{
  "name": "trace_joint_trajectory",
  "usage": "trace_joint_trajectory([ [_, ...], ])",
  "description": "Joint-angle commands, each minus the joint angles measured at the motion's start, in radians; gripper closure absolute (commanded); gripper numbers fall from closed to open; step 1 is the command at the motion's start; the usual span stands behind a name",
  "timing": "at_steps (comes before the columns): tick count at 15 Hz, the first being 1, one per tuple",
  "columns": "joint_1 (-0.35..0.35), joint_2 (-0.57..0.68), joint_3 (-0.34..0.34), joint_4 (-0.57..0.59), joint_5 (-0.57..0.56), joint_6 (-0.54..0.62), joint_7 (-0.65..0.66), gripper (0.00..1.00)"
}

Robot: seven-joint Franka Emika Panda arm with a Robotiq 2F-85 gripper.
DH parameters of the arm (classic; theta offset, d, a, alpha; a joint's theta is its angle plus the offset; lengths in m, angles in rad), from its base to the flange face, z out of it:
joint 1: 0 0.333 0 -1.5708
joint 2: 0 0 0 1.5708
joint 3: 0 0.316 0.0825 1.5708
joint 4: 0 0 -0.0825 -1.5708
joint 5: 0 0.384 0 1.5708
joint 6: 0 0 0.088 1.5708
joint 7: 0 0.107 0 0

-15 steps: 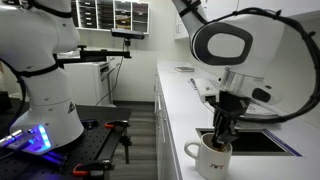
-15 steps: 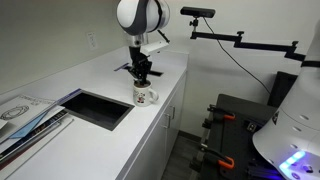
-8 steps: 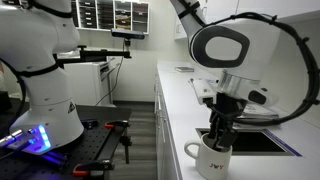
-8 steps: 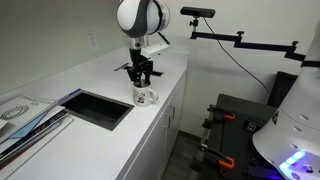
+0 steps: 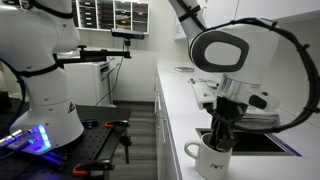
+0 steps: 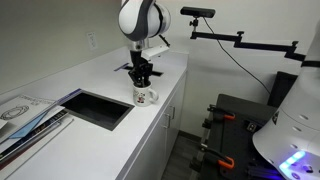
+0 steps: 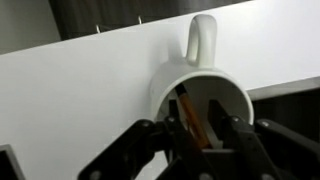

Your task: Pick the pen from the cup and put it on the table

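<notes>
The white mug (image 7: 203,40) stands upright on the white countertop (image 7: 80,90), near its front edge in both exterior views (image 5: 210,157) (image 6: 145,96). A slim orange pen (image 7: 187,108) leans inside the mug, its top against the rim. My gripper (image 7: 200,130) points straight down into the mug's mouth (image 5: 218,138) (image 6: 143,84). Its fingers are apart, one on each side of the pen. The pen lies close to one finger, with a gap to the other. The pen is hidden by the gripper in both exterior views.
A dark recessed sink (image 6: 98,108) lies beside the mug, also in an exterior view (image 5: 262,140). Papers (image 6: 25,110) lie on the counter beyond the sink. The counter's front edge (image 6: 165,100) runs right next to the mug. A second robot and camera stands are off the counter.
The arm's wrist has shifted very slightly over the mug. The mug has not moved and the gripper stays in its mouth.
</notes>
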Motion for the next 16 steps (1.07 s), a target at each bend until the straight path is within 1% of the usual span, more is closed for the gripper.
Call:
trace_joint_trajectory([
  [1,-0.022,-0.089,0.011,-0.031,0.014,-0.023,-0.034,0.64],
  [2,-0.030,-0.020,0.027,0.000,0.043,0.033,-0.053,0.65],
  [3,-0.034,-0.030,0.031,0.000,0.050,0.031,-0.064,0.67],
  [4,-0.038,-0.023,0.035,0.002,0.059,0.028,-0.077,0.74],
  [6,-0.038,-0.003,0.039,0.002,0.065,0.034,-0.083,0.77],
  [7,-0.039,0.005,0.042,0.003,0.064,0.034,-0.083,0.83],
  [8,-0.038,0.012,0.041,0.003,0.059,0.036,-0.077,0.79],
  [10,-0.037,0.022,0.044,0.002,0.056,0.042,-0.073,0.79],
  [11,-0.036,0.026,0.043,0.002,0.053,0.046,-0.070,0.75],
  [12,-0.036,0.029,0.045,0.003,0.054,0.051,-0.070,0.72],
  [14,-0.035,0.033,0.049,0.004,0.054,0.056,-0.070,0.70],
  [16,-0.036,0.035,0.054,0.006,0.055,0.062,-0.076,0.71],
])
